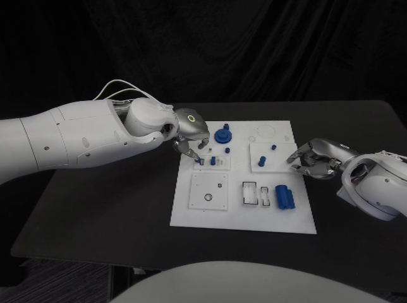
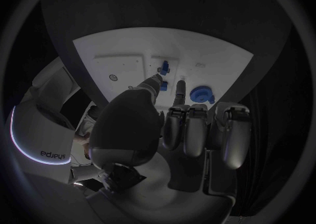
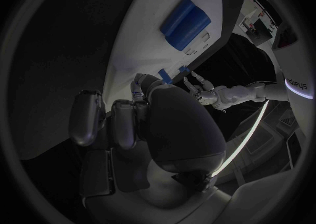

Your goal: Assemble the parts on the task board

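Working a small blue peg [image 1: 212, 161] at the task board [image 1: 194, 214] far-left block: left hand [image 1: 189, 136] fingertips are touching it, grip unclear. Right hand [image 1: 315, 159] is hovering w/ fingers curled, empty (beside board's right edge). Next: likely pressing peg straight down.

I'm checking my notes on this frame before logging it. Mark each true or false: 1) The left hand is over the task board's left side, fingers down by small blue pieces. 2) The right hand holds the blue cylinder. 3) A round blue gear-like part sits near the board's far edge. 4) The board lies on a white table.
1) True: the silver left hand reaches down to small blue pieces on the white task board.
2) False: the right hand is at the board's right edge, apart from the blue cylinder, which lies on the board.
3) True: the round blue part sits there.
4) False: the table is black.
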